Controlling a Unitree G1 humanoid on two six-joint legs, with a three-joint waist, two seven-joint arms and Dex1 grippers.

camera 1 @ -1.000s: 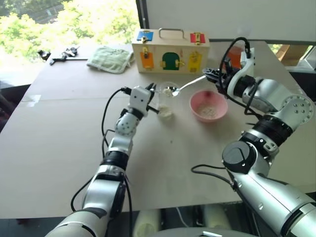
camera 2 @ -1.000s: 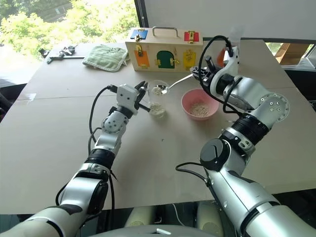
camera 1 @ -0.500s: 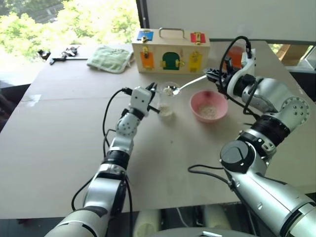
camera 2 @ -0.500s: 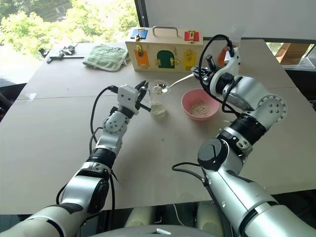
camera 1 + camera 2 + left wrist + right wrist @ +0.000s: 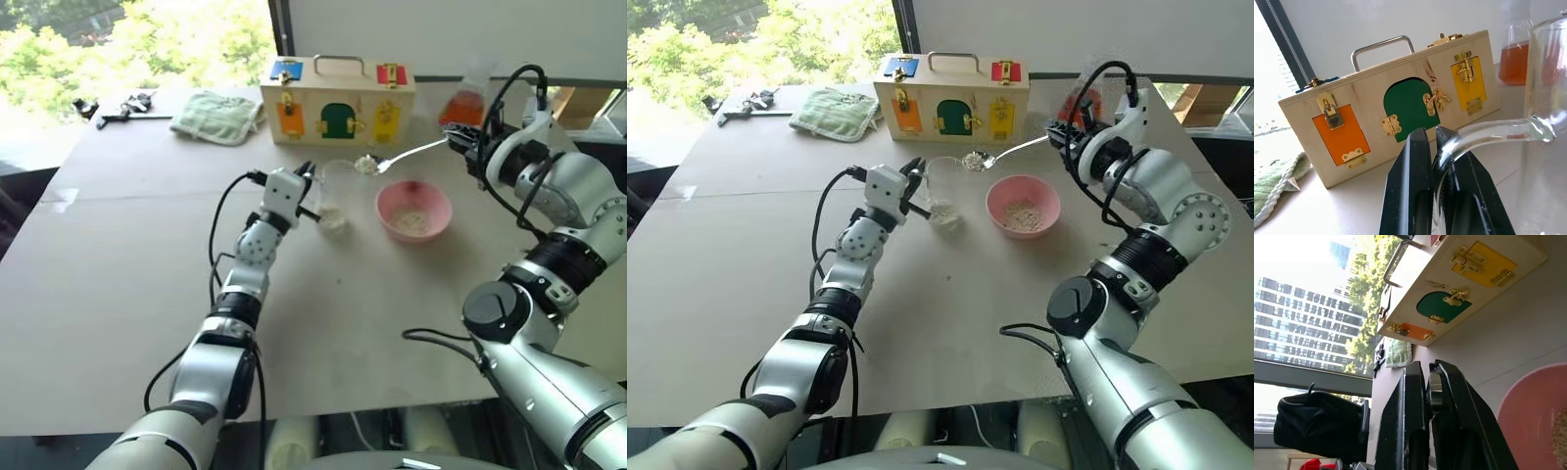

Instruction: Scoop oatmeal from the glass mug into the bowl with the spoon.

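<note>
Left wrist view: left gripper (image 5: 1432, 142) fingers clamped on the glass mug's handle, clear loop pinched between the two black pads. Right wrist view: right gripper (image 5: 1426, 377) fingers closed tight on the spoon handle, metal stub visible between them.

Left eye view: left gripper (image 5: 306, 188) sits at the left side of the glass mug (image 5: 335, 194), which stands upright on the table (image 5: 127, 264). A little oatmeal (image 5: 332, 222) lies at the mug's bottom. Right gripper (image 5: 458, 139) holds the spoon (image 5: 404, 155) roughly level, raised above the table, handle running leftward from the fingers. Spoon bowl carries a small heap of flakes and hangs between the mug rim and the bowl (image 5: 413, 209), just above and beside the mug's right edge. Pink bowl sits right of the mug, close but apart, with some flakes inside.

Behind them: wooden latch box (image 5: 338, 100) with orange, green, yellow doors. Green cloth (image 5: 219, 117) left of box. Flask with orange liquid (image 5: 467, 102) right of box.
</note>
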